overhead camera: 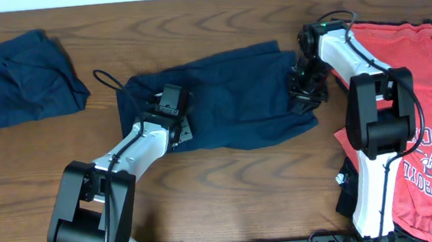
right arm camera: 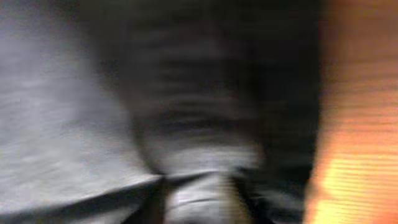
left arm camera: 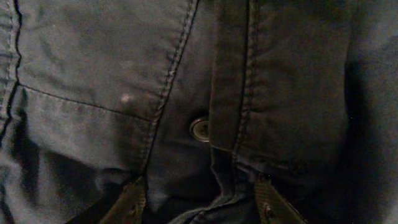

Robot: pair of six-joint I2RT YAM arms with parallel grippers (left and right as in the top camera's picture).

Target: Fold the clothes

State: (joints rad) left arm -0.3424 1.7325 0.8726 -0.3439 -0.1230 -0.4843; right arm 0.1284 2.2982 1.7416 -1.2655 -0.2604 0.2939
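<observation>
Navy blue cloth in a crumpled heap, the crumpled navy garment (overhead camera: 19, 78), lies at the far left of a brown wooden tabletop (overhead camera: 228, 182). Well apart from it, in the middle, a spread navy garment (overhead camera: 233, 96) lies roughly flat and slanting, wrinkled at both ends. The left claw (overhead camera: 170, 113) is down on this garment's left end. In the left wrist view its two fingers (left arm camera: 132, 205) stand apart at the bottom of the frame, with a ridge of dark cloth between them. Above them run stitched seams and a small round button (left arm camera: 200, 129). The right claw (overhead camera: 306, 91) rests on the garment's bunched right edge. The right wrist view is too blurred to tell whether it is apart or together. Farthest right, a coral-red T-shirt (overhead camera: 424, 112) with white lettering lies spread out, running off the frame, with some dark cloth (overhead camera: 349, 195) showing beside its lower left edge.
</observation>
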